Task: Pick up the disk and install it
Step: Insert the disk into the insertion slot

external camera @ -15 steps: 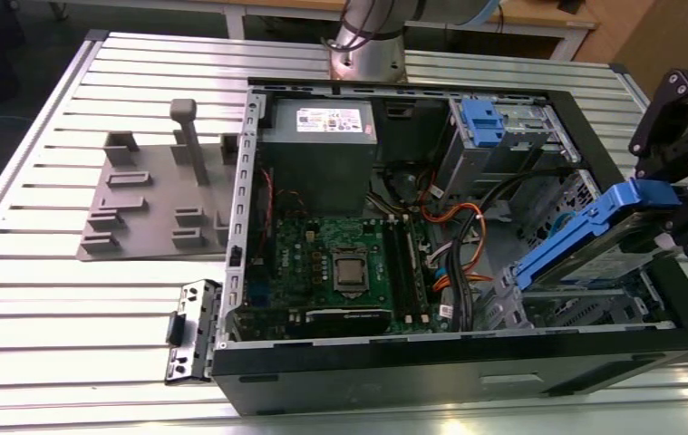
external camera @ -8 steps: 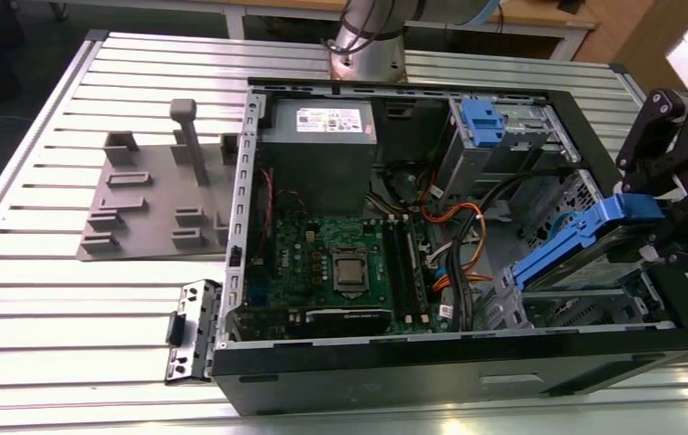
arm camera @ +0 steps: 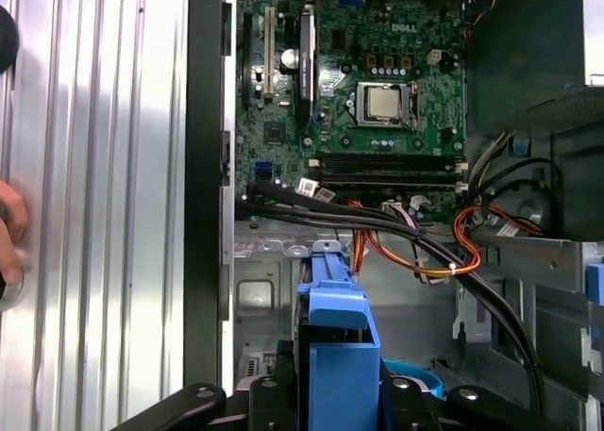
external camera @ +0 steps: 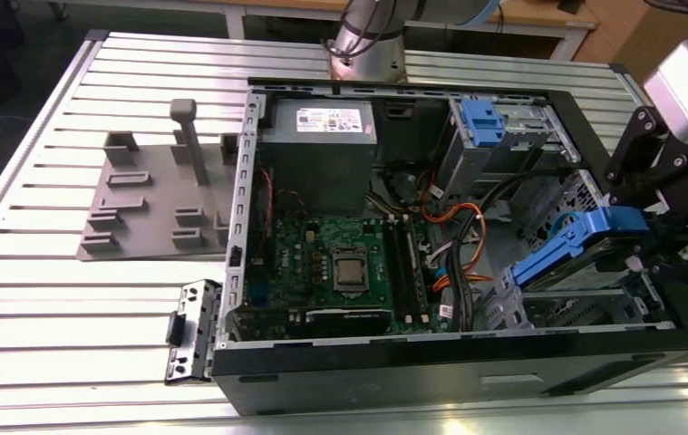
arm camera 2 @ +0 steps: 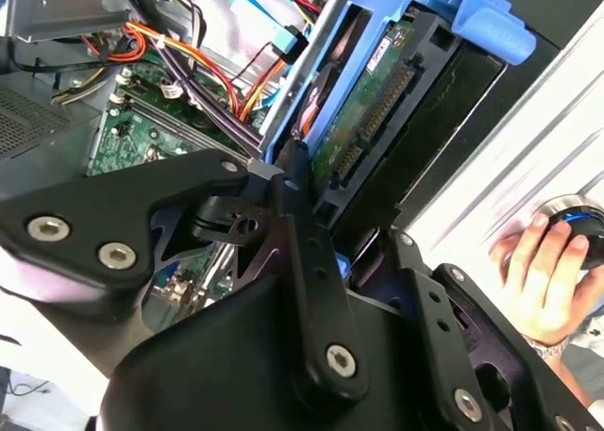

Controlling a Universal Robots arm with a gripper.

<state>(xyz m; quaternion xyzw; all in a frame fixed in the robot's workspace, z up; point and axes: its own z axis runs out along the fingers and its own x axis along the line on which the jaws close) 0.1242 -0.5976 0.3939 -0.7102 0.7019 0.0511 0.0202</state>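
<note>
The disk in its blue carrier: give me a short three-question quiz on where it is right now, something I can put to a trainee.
1. True or false: the disk lies flat on the slatted table.
2. What holds the disk? A) the gripper B) a person's hand C) nothing, it rests on the motherboard
3. Fill in: the disk hangs tilted over the open computer case, on the exterior view's ___ side.
Key: 1 false; 2 A; 3 right.
</note>
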